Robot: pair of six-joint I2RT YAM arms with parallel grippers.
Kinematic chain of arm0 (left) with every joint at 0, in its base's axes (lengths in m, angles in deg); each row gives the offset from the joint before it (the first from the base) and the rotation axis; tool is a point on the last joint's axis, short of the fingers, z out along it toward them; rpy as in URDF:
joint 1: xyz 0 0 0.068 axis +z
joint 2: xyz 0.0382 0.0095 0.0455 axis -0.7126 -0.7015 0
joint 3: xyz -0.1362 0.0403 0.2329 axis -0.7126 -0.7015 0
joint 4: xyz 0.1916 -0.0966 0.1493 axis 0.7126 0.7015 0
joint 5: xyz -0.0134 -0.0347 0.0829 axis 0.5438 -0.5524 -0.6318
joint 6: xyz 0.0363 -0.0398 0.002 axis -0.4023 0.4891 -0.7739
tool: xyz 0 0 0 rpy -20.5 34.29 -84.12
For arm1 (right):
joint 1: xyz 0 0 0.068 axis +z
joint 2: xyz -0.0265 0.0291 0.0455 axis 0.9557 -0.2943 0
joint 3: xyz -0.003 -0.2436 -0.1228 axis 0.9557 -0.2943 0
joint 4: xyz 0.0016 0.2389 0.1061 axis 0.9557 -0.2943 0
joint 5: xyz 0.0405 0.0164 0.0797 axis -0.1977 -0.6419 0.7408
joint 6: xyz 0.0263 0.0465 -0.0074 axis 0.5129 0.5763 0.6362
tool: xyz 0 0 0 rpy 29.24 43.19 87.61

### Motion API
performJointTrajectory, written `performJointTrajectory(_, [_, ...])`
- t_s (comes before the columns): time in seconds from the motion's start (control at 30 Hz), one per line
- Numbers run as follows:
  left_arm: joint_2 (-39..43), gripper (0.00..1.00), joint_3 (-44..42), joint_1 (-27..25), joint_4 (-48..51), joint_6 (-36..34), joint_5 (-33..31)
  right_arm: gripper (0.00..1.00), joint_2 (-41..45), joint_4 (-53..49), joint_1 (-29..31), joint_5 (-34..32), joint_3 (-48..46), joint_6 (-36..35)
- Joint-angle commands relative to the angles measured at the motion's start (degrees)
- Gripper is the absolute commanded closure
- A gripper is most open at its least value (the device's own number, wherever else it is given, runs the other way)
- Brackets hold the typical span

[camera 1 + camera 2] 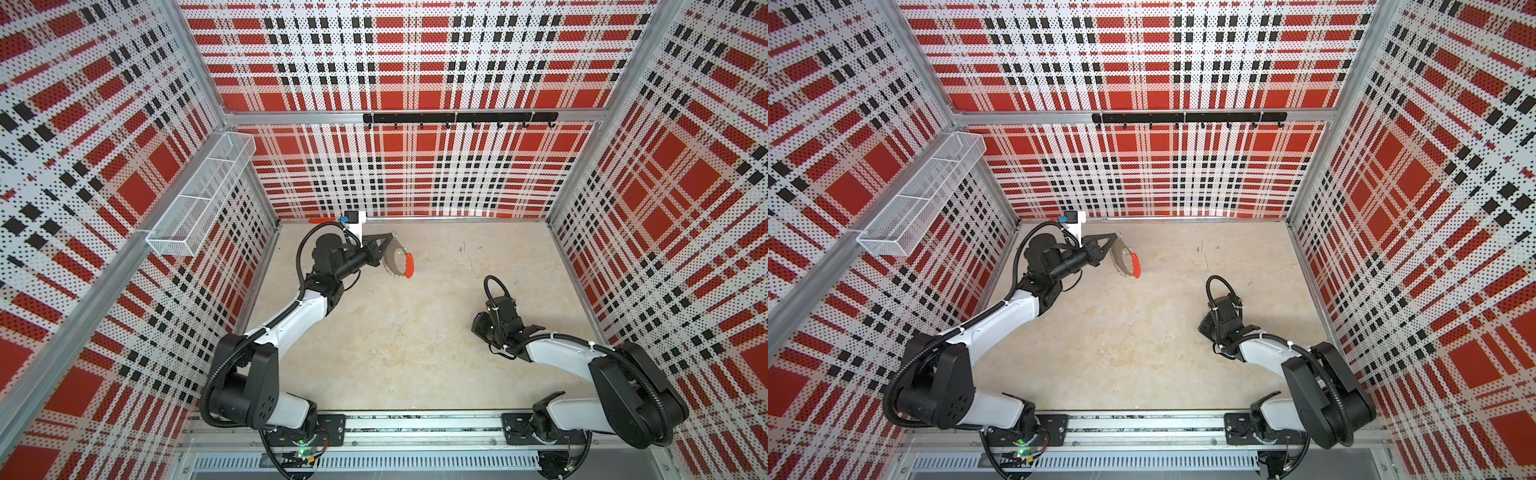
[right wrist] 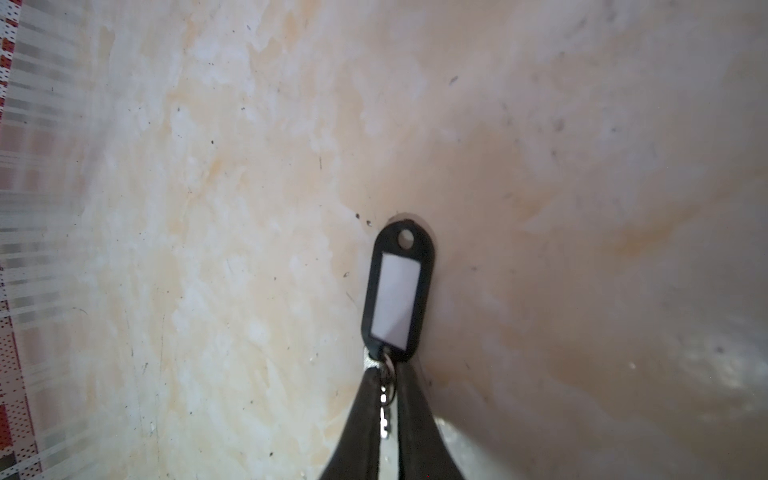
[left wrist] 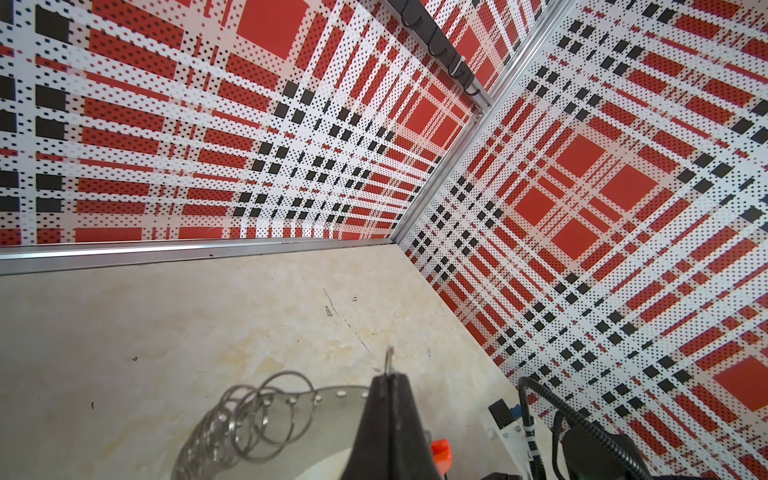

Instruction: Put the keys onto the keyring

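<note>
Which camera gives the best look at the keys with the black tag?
The right wrist view: the keys sit at its middle, the black-framed tag with its pale window clear, the silver key between the right gripper's closing fingers. Both top views hide them under the right arm; the left wrist view misses them.

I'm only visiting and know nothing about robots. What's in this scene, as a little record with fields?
left gripper: shut on the large thin metal keyring with a red-orange plastic segment and many small silver split rings
right gripper: closing on the small silver key, low at the beige tabletop
tag: black-framed oblong plastic, pale window, joined to the key, against the tabletop
key on keyring: not yet
</note>
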Motion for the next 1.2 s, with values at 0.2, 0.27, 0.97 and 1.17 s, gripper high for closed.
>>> performJointTrajectory(0.2, [-0.99,1.00,0.97,-0.15,-2.82,-0.09,1.65,1.00,0.12,-0.29,0.39,-1.72,1.56,-1.11])
performJointTrajectory(0.27, [-1.01,1.00,0.99,-0.15,-2.84,-0.10,1.67,1.00,1.86,-1.44,0.49,-2.53,2.45,-2.48])
performJointTrajectory(0.97, [-0.32,1.00,-0.23,-1.35,-2.92,-2.97,-1.15,1.00,16.04,8.21,0.88,2.38,10.37,-36.36])
performJointTrajectory(1.17, [1.43,1.00,-2.74,-3.53,-3.37,-9.89,-2.57,1.00,14.92,19.78,0.85,18.52,11.35,-39.50])
